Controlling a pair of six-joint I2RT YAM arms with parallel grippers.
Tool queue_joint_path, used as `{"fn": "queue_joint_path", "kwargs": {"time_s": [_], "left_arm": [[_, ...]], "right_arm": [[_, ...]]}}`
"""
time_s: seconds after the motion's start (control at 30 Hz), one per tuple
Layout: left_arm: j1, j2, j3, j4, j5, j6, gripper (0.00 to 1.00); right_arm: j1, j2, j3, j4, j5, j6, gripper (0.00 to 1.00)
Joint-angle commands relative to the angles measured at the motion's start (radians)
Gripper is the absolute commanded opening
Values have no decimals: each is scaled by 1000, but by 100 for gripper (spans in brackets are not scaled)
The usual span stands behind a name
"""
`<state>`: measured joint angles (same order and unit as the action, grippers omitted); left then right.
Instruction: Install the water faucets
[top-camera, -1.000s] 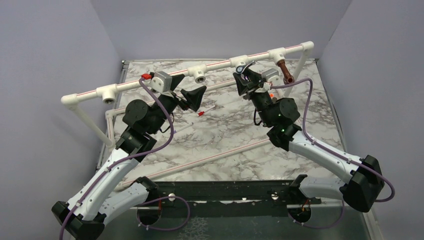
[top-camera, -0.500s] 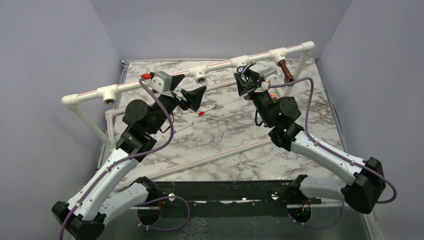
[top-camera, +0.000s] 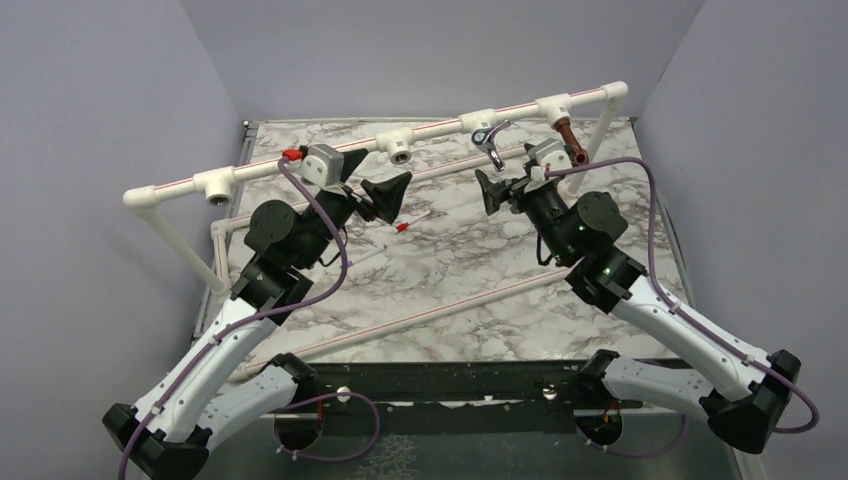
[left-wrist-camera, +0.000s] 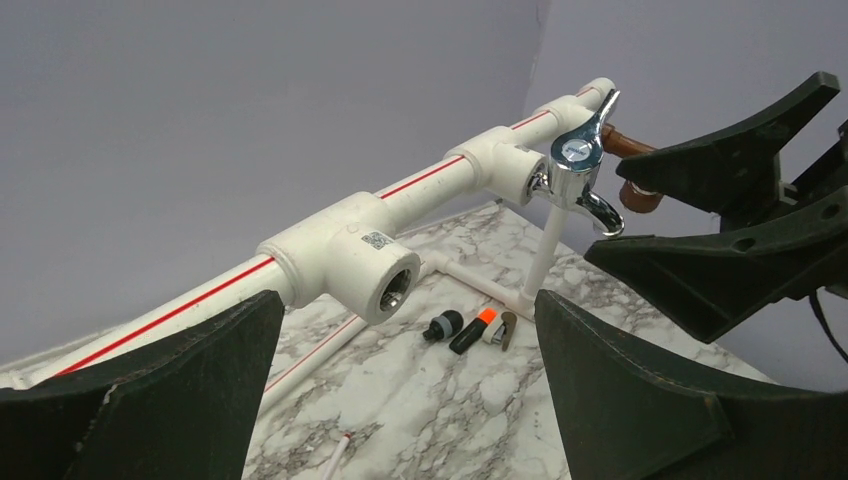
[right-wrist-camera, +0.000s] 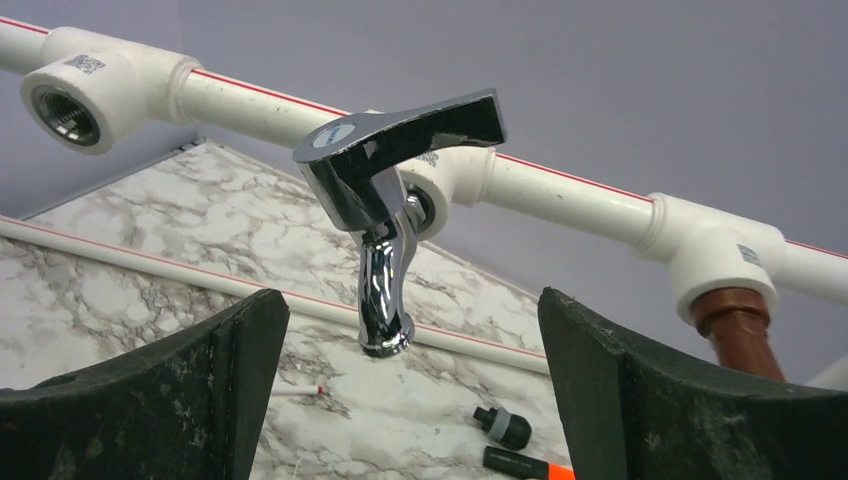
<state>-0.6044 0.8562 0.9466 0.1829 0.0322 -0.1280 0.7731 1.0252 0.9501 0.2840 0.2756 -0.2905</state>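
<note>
Writing: small square code stickers on the tee sockets, print too fine to read. There is a round blue badge on the chrome tap's cap, its lettering illegible.

Count: two faucets, four tee sockets on the raised white pipe rail, three small dark fittings on the table, one red-tipped stick.

- Left gripper: jaws wide apart, nothing between them. It hangs just in front of the rail, between the first and second sockets.
- First tee socket and second tee socket: both mouths bare, metal thread showing inside. A thin red stripe runs along the rail.
- Red-tipped stick: lies on the marble table below the second socket.
- Chrome faucet: seated in the third socket, mirror-bright. Its flat lever handle sits on top and its curved spout points down.
- Right gripper: jaws spread wide, just in front of the chrome faucet and below it, not touching it.
- Small fittings: clustered on the table under the chrome faucet; one has an orange tip.
- Reddish-brown faucet: fitted in the fourth socket, near the rail's right corner, body hanging downward, matte finish.
</note>
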Motion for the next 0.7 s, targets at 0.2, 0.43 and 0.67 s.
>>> {"fn": "queue_joint_path", "kwargs": {"time_s": [0.2,0.43,0.67], "left_arm": [[-3,-41,-18,26,-9,24,97],[-3,-69,-26,46,24,27,97],[-3,-85,-31,65,67,5,98]], "right_arm": [[5,-231,-20,-308,143,-18,100],[5,-348,-243,-247,294,-17,100],[4,-346,-465,-99,439,-33,100]]}}
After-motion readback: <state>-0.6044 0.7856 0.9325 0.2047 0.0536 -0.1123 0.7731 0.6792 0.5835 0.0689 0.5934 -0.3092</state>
